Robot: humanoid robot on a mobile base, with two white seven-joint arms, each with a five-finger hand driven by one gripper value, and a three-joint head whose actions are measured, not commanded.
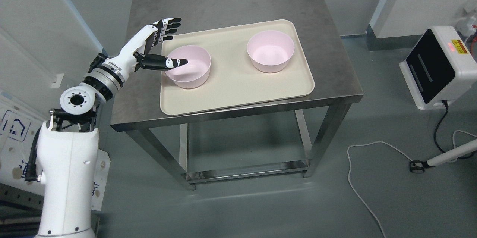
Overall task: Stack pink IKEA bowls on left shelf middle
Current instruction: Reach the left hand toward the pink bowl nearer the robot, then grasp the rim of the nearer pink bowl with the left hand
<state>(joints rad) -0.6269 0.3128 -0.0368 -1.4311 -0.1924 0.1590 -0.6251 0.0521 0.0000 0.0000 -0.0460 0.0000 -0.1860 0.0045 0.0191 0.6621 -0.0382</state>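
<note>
Two pink bowls are seen upright on a beige tray, which is laid on a grey metal table. The left bowl is placed toward the tray's nine o'clock side, and the right bowl toward its two o'clock side; the two are kept well apart, with bare tray between them. Both are seen empty inside.

The left hand is held at the nine o'clock side of the left bowl. Its fingers are held open side by side, slightly curled, above the tray's far left corner, at about eleven o'clock from the bowl, while the thumb is pointed across the bowl's near-left rim toward three o'clock. Nothing is gripped; whether the thumb is touching the rim cannot be told. The white forearm is brought in from the lower left of the view, at about seven o'clock from the table.

A lower rail of the table is seen beneath the top. On the floor at three o'clock from the table a white box with a black front is set, and a white cable is trailed across the grey floor at about five o'clock
</note>
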